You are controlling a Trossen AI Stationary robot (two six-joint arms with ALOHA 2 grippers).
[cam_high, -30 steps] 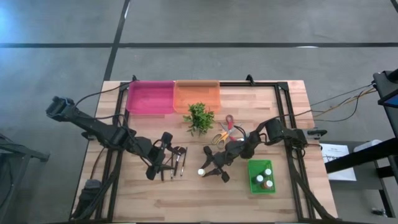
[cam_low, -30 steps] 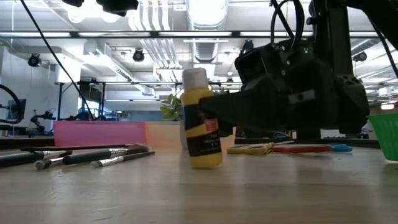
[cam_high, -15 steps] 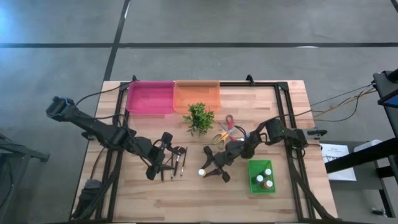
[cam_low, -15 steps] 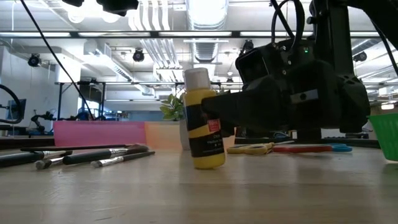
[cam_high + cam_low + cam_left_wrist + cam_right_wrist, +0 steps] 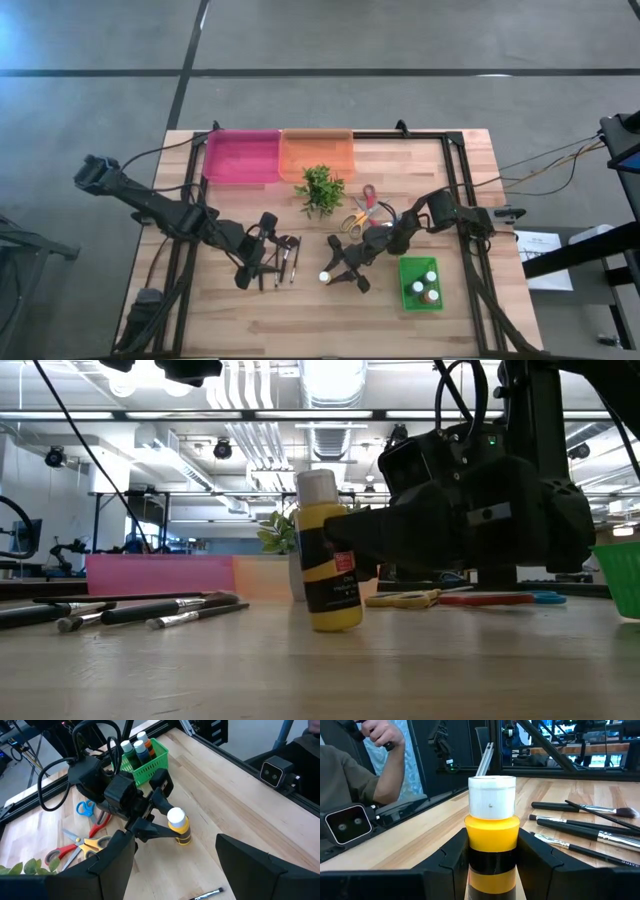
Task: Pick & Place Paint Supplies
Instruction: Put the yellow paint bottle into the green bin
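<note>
A yellow paint bottle [image 5: 331,565] with a white cap stands upright on the table, a little right of its middle [image 5: 324,276]. My right gripper [image 5: 340,272] is shut on it. Several thin dark-handled brushes [image 5: 285,258] lie flat on the table to the left of the bottle; one has a fluffy brown head [image 5: 626,812]. My left gripper [image 5: 256,262] hangs open just left of the brushes and touches nothing. A green basket [image 5: 420,284] at the right holds three small capped bottles [image 5: 136,746]. My right gripper [image 5: 492,865] pinches the yellow bottle's body at its black label band [image 5: 492,860], below the shoulder, one finger [image 5: 452,857] on each side. The fingers come level, slanting from the table's far right. The bottle is upright with its base [image 5: 335,624] on the table.
A pink bin [image 5: 240,157] and an orange bin [image 5: 317,155] sit at the far edge. A leafy green plant [image 5: 320,190] and scissors [image 5: 358,215] lie between the bins and the bottle. A person [image 5: 360,775] is beyond the table's edge.
</note>
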